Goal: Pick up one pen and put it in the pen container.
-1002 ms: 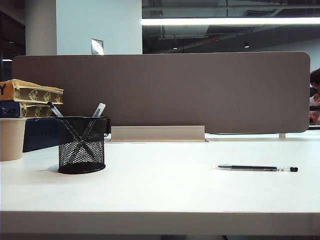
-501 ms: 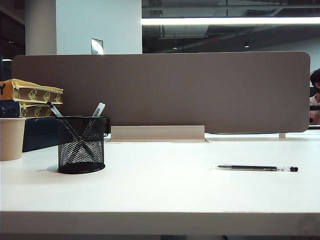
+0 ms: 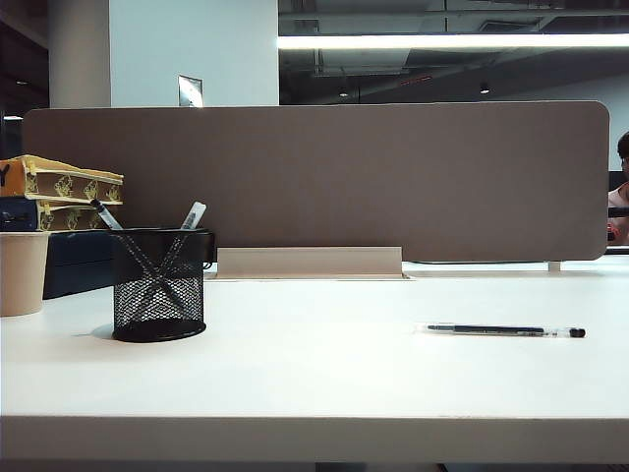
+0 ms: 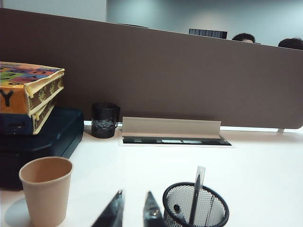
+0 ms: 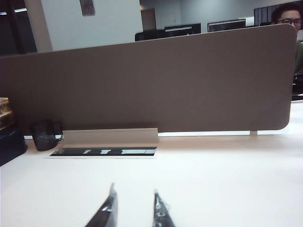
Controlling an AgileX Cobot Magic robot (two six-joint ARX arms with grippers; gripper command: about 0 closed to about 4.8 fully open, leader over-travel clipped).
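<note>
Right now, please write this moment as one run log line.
pen: flat on table, untouched | pen container: upright, holds two pens | left gripper: partly open, above table | right gripper: partly open, empty

My white desk (image 3: 324, 374) runs back to a long brown divider (image 3: 314, 182) with a pale cable tray (image 3: 310, 263) at its foot. Behind it I see a white pillar (image 3: 192, 54), a dark ceiling with pipes, and a bright light strip (image 3: 452, 41). Monitors (image 5: 182, 29) stand beyond the divider.
</note>
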